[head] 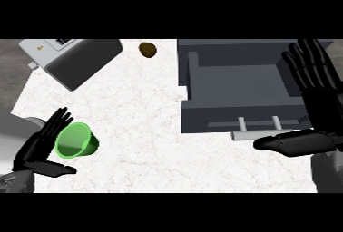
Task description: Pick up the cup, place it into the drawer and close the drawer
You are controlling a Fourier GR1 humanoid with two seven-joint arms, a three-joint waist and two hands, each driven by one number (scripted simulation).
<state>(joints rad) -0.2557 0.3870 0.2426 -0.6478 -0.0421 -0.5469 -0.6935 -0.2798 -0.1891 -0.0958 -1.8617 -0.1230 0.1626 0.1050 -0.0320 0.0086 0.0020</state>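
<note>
A green cup (75,140) stands upright on the white counter at lower left, its mouth facing up. My left hand (40,147) is beside it on the left, fingers straight, thumb stretched below the cup; it touches or nearly touches the rim. The dark grey drawer (237,86) stands pulled open at the upper right, its inside bare, with a pale handle (258,133) on its front. My right hand (311,104) is open with straight fingers along the drawer's right side, its thumb reaching left under the front panel.
A grey toaster-like appliance (74,59) sits tilted at the upper left. A small brown round object (148,49) lies at the back between it and the drawer. White counter (147,136) stretches between the cup and the drawer.
</note>
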